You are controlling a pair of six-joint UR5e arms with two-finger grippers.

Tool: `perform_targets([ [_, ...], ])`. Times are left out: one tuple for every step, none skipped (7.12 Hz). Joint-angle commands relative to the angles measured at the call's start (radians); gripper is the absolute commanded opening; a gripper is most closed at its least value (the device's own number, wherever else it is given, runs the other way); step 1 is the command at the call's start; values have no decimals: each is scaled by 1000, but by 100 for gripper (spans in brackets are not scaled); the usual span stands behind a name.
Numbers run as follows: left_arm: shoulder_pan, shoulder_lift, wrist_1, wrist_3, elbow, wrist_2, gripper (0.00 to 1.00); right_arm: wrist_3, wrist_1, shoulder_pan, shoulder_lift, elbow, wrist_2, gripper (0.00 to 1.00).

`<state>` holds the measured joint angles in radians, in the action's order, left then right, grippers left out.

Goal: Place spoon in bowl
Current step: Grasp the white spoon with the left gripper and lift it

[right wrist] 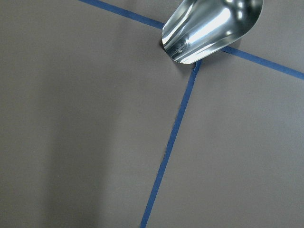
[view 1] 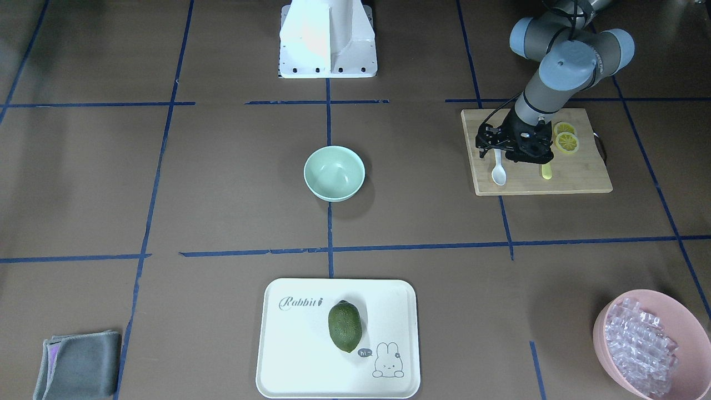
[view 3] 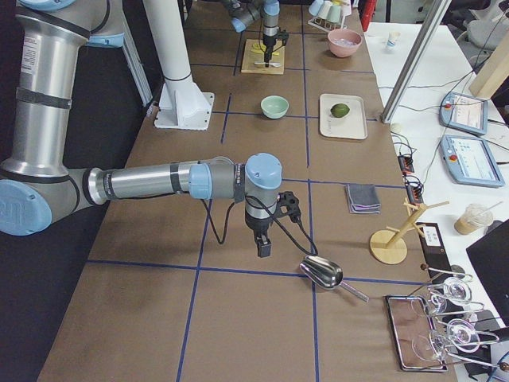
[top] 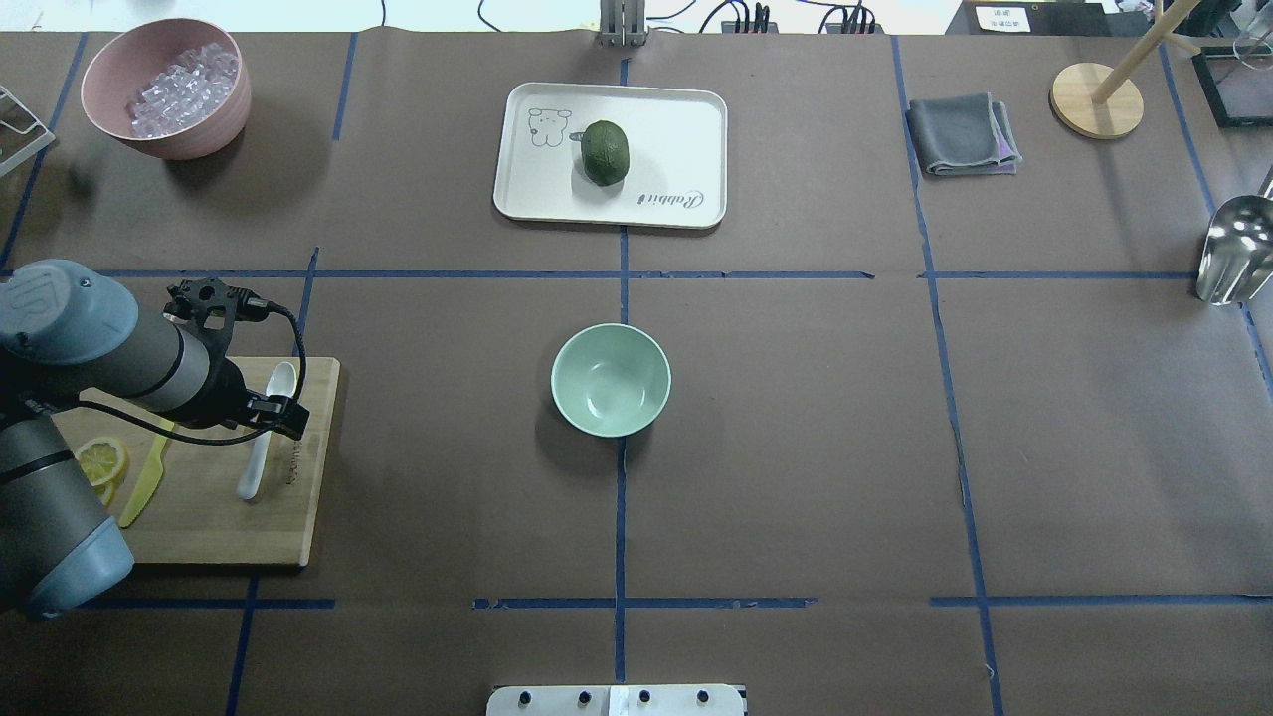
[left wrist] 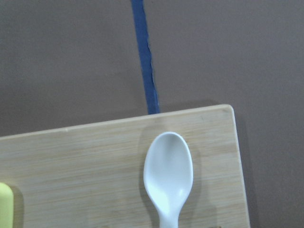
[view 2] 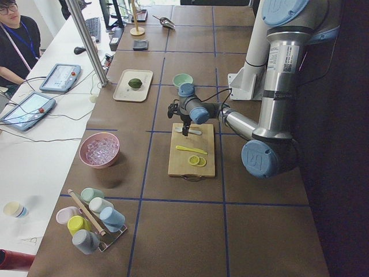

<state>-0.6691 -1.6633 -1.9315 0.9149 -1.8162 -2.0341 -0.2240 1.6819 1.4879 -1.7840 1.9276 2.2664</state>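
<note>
The white spoon [view 1: 498, 173] lies flat on the wooden cutting board [view 1: 577, 172], scoop toward the board's outer edge. It also shows in the overhead view [top: 261, 452] and the left wrist view [left wrist: 168, 175]. My left gripper [view 1: 497, 149] hangs low over the spoon's handle and looks open, with one finger [top: 290, 416] beside the handle. The mint-green bowl [view 1: 334, 172] stands empty at the table's middle [top: 611, 380], well away from the board. My right gripper [view 3: 262, 247] hangs over bare table far off; it is open.
A yellow knife [view 1: 547, 171] and lemon slices [view 1: 566, 141] share the board. A pink bowl of ice-like pieces [top: 164, 139], a white tray [top: 676, 129] with a green fruit [top: 605, 151], a grey cloth [top: 963, 134] and a metal scoop [top: 1233, 249] stand around.
</note>
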Motion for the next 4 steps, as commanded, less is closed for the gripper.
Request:
perform_targets([
  [2,-1,2,-1,0,0,58,0,-1,0,-2,-1,1,99],
  [2,-1,3,-1,0,0,48,0,-1,0,-3,-1,1,99],
  [2,-1,3,-1,0,0,36,0,1,0,-3,-2,1,99],
  [2,0,3,-1,0,0,23,-2,-1,0,-3,-9,1,99],
])
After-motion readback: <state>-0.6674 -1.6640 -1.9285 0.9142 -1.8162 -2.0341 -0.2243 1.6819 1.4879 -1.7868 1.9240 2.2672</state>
